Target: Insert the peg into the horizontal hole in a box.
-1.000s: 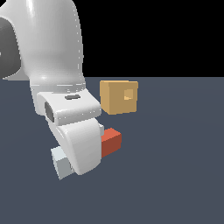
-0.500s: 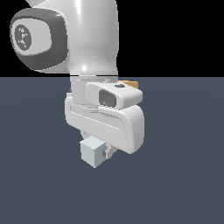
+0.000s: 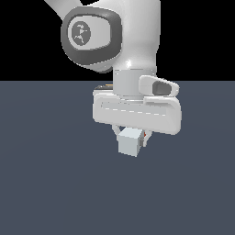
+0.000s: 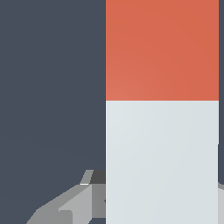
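My gripper (image 3: 131, 136) is shut on the peg (image 3: 129, 142), which hangs off the floor under the white hand. In the exterior view the peg points roughly at the camera, so its pale grey-white end face shows, with only a sliver of the red-orange half (image 3: 145, 135) behind it. The wrist view shows the peg (image 4: 162, 131) lengthwise: the pale half lies between my fingers (image 4: 76, 201) and the red-orange half (image 4: 162, 48) extends beyond them. The box and its hole are hidden behind my arm in the exterior view and are out of the wrist view.
A flat dark grey-blue floor (image 3: 46, 183) spreads all around. My bulky white arm and hand (image 3: 137, 110) fill the middle of the exterior view and block what lies behind them.
The arm has swung toward the exterior view's right and turned, carrying the peg. The peg now points at the camera. The tan box, visible a second ago, is now covered by the arm.
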You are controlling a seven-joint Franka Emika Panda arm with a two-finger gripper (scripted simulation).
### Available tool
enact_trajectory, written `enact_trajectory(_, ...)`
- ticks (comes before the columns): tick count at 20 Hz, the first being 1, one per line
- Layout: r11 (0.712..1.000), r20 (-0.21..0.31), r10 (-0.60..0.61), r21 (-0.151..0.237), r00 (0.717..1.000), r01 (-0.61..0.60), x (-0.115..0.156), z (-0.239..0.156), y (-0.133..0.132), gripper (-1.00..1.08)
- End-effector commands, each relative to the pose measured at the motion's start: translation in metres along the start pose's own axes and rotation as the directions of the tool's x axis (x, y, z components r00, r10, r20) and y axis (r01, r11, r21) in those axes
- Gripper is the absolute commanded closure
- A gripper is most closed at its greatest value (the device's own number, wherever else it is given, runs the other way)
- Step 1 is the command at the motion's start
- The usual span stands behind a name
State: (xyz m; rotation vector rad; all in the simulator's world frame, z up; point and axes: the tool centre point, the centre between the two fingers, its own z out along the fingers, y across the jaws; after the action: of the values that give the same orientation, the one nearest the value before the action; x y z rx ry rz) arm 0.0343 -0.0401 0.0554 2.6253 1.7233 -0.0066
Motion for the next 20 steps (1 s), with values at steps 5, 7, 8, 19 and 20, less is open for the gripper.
enact_trajectory(5,0.984,-0.001,-0.177,-0.004,0.984,0.177,0.048,-0.012,0.021,1.08)
enact_trajectory(7,0.973,-0.001,-0.230,-0.004,0.973,0.230,0.063,-0.016,0.025,1.08)
enact_trajectory(8,0.966,-0.001,-0.257,-0.004,0.966,0.257,0.071,-0.017,0.027,1.08)
enact_trajectory(19,0.847,-0.002,-0.532,-0.004,0.847,0.532,0.158,-0.035,0.033,1.08)
enact_trajectory(20,0.834,-0.002,-0.552,-0.004,0.834,0.552,0.165,-0.036,0.032,1.08)
